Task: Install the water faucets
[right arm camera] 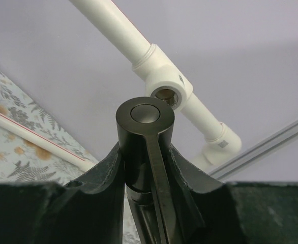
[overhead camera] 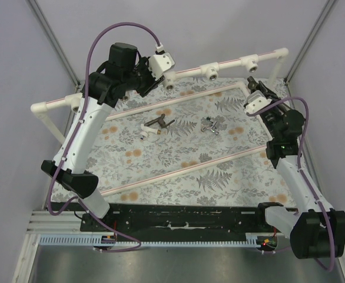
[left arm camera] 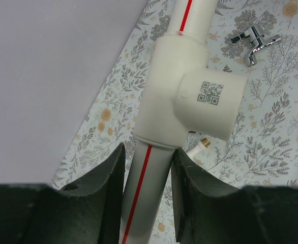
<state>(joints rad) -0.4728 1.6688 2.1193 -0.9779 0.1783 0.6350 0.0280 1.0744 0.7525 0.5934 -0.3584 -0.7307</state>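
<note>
Presently, left fingers (left arm camera: 108,178) seen clamped on red-striped tube of white pipe frame (overhead camera: 190,69), just below QR-marked tee socket (left arm camera: 205,96). Right fingers (right arm camera: 103,178) closed on dark faucet (right arm camera: 145,127), held up near open socket (right arm camera: 167,95) on far bar. Another dark faucet (overhead camera: 155,125) with white faucet beside it and silver cross-handled faucet (overhead camera: 211,125) seen lying apart on floral tabletop (overhead camera: 178,162), between two low rails.

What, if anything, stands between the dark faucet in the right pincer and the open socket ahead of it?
Nothing visible. The right pincer holds the dark faucet just short of the open socket, with an unobstructed gap between. The left pincer clamps the white pipe elsewhere.
</note>
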